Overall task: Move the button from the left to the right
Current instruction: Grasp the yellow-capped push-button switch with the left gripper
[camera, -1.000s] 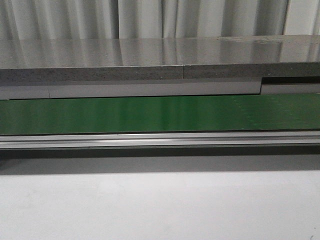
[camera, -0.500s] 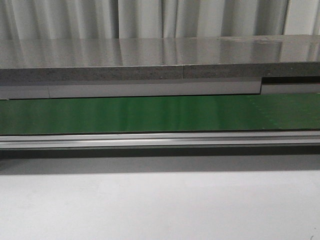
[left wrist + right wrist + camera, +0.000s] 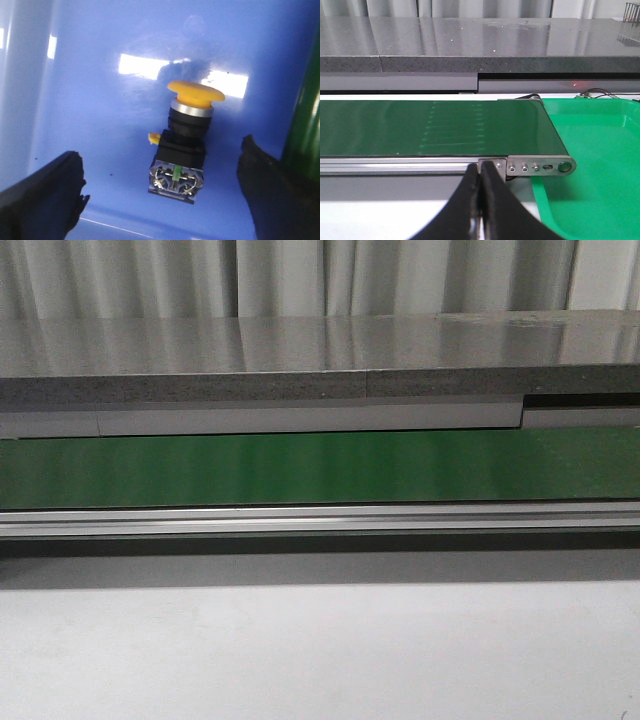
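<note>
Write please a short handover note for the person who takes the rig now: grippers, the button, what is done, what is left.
Left gripper: open, above the button, fingers on either side, not touching it.
Right gripper: shut, empty, facing the belt end by the green tray.
Button: lying in the blue bin, not yet grasped.
Done: left gripper lined up over it.
Left: grasp, lift, move the button to the right.

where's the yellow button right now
Only the left wrist view shows the button: it lies on the floor of a blue bin, between the left gripper's open jaws, untouched.
</note>
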